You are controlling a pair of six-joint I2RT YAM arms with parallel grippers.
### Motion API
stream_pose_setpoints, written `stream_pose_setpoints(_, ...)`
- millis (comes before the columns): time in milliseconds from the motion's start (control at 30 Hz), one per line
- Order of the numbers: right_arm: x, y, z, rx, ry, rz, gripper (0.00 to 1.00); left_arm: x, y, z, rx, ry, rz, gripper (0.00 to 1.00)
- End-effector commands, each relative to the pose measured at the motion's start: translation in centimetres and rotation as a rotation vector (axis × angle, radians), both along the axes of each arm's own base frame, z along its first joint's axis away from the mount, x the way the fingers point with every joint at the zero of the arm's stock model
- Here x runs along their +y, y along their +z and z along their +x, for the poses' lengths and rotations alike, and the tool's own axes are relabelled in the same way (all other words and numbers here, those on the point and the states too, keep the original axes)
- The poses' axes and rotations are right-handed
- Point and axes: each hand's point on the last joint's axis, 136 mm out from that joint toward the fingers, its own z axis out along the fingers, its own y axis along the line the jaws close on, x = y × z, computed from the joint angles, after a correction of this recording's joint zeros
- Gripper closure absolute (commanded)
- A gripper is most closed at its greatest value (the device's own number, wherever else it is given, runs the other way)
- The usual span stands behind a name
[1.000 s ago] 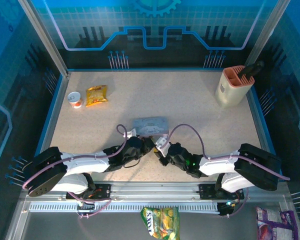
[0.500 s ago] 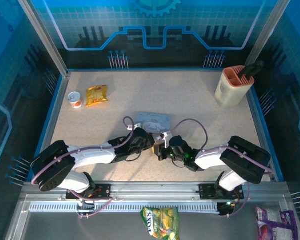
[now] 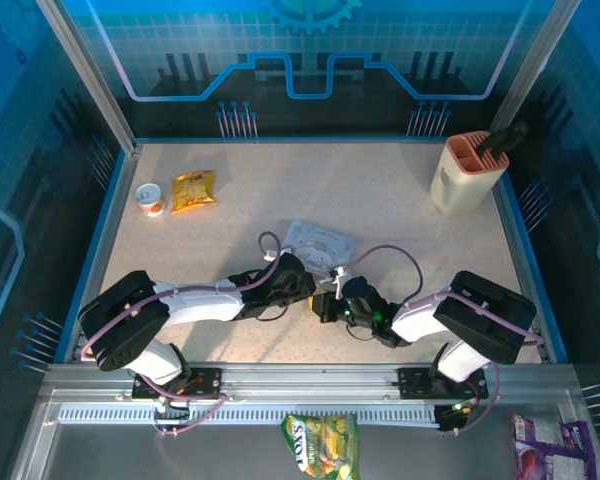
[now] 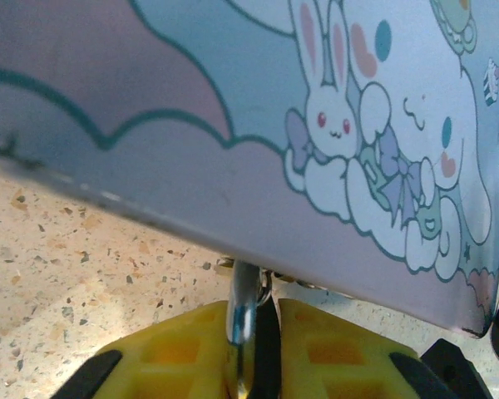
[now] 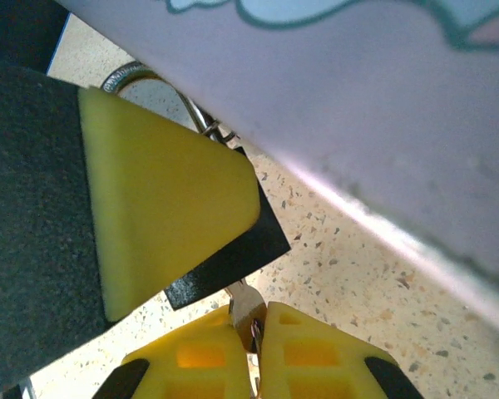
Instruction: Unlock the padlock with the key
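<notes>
1. Speckled beige tabletop point(image 3: 400, 220) inside a blue-walled booth; nearest, on the grey ledge below the arm bases, a green-yellow snack bag point(image 3: 321, 445) and a purple packet point(image 3: 545, 450) at the right corner
2. Past the bases, 2 arms angled inward, tips meeting at mid-table
3. left gripper point(image 3: 308, 290): yellow pads clamped on the padlock point(image 4: 243, 314), silvery shackle upright between them, its top reaching the lower edge of the tin point(image 3: 320, 241)
4. right gripper point(image 5: 254, 332): pads pressed together on the key point(image 5: 246, 312), thin blade poking out toward the padlock's dark body; touching or just short, cannot tell
5. Just behind both tips, the grey-blue tin, cartoon rabbit print on its lid, lying askew
6. Far left, a small cup point(image 3: 151, 198) beside a yellow snack packet point(image 3: 193, 190); far right, a beige holder point(image 3: 467, 172) with a dark handle point(image 3: 505, 140) sticking out
</notes>
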Motion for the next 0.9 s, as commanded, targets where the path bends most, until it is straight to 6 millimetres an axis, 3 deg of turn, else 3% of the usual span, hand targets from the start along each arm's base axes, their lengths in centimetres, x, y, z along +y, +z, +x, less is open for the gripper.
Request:
stream_pose_setpoints(0, -0.3, -0.6, -0.5, 0.072, -0.013, -0.001, 0.92, 0.0, 1.0, 0.8, -0.034, 0.0, 0.007, 0.77)
stream_pose_setpoints(233, -0.8, -0.2, -0.5, 0.046, 0.007, -0.055, 0.85, 1.0, 1.8, 1.1, -0.06, 0.012, 0.008, 0.63)
stream_pose_setpoints(367, -1.3, 0.2, -0.5, 0.031, 0.022, -0.084, 0.75, 2.1, 2.3, 1.1, -0.076, 0.018, 0.025, 0.56)
stream_pose_setpoints(667, -2.5, 1.7, -0.1, -0.021, 0.06, -0.133, 0.6, 7.6, 4.7, 1.8, -0.133, 0.046, 0.158, 0.44)
stream_pose_setpoints(867, -2.8, 3.1, 0.9, -0.058, 0.081, -0.159, 0.54, 9.7, 7.2, 4.3, -0.179, -0.019, 0.318, 0.38)
